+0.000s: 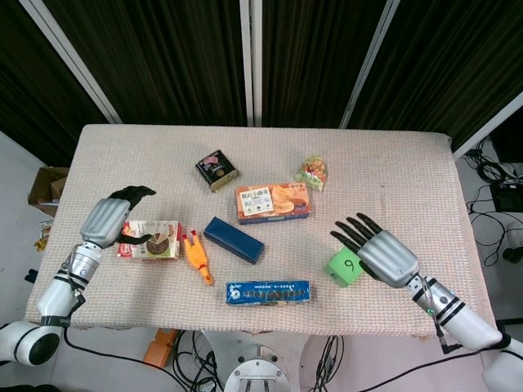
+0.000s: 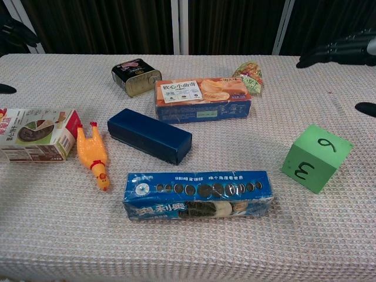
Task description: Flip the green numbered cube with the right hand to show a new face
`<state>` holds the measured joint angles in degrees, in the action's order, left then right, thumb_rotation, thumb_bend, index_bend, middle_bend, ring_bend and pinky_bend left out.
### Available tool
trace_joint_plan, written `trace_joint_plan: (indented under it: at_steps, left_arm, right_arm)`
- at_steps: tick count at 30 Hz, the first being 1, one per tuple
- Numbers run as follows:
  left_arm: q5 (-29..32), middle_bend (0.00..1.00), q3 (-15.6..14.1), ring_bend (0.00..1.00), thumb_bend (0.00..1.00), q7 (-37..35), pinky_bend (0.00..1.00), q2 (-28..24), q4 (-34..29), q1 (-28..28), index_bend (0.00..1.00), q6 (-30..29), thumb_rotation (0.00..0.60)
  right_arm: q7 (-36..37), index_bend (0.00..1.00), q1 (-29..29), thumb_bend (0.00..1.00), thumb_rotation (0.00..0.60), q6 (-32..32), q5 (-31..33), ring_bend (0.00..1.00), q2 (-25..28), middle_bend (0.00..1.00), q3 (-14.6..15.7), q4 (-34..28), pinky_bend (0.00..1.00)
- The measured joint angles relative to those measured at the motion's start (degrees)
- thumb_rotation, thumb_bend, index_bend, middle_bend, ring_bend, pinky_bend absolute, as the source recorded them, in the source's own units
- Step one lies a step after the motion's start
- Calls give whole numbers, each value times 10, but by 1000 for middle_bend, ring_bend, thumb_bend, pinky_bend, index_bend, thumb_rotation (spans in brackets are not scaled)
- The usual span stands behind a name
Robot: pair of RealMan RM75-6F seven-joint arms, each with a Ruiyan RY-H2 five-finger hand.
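The green numbered cube (image 1: 345, 267) sits near the table's front right. In the chest view the cube (image 2: 316, 157) shows a 9 on top and a 3 on the near side. My right hand (image 1: 380, 253) hovers just right of and above it, its fingers spread and stretched out flat, holding nothing. In the chest view only its fingers (image 2: 341, 51) and the thumb tip (image 2: 367, 108) enter from the right edge, above the cube. My left hand (image 1: 110, 219) is at the far left, over the left end of a printed carton (image 1: 149, 240), with nothing in it.
A tin (image 1: 216, 169), an orange biscuit box (image 1: 272, 202) and a snack bag (image 1: 312, 172) lie mid-table. Nearer the front lie a dark blue box (image 1: 234, 239), a yellow rubber chicken (image 1: 196, 256) and a blue cookie pack (image 1: 267, 291) left of the cube.
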<state>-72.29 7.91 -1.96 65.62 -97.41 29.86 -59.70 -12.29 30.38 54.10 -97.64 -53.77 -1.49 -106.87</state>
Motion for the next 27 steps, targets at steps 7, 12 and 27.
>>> trace_joint_plan:
  at_steps: [7,12,27]
  left_arm:
    - [-4,176,-2,147,170,8,226,0,-1,0,204,-3,600]
    - [-5,176,-3,147,169,3,226,2,3,-2,205,-4,600]
    - [-10,176,-8,146,170,-7,226,5,20,-9,205,-7,600]
  right_arm:
    - [-176,0,-12,395,600,-34,31,0,25,0,20,-56,0]
    - [-312,0,-25,349,600,-32,69,0,18,0,24,-61,0]
    - [-185,0,-29,14,600,13,21,0,-90,0,38,67,0]
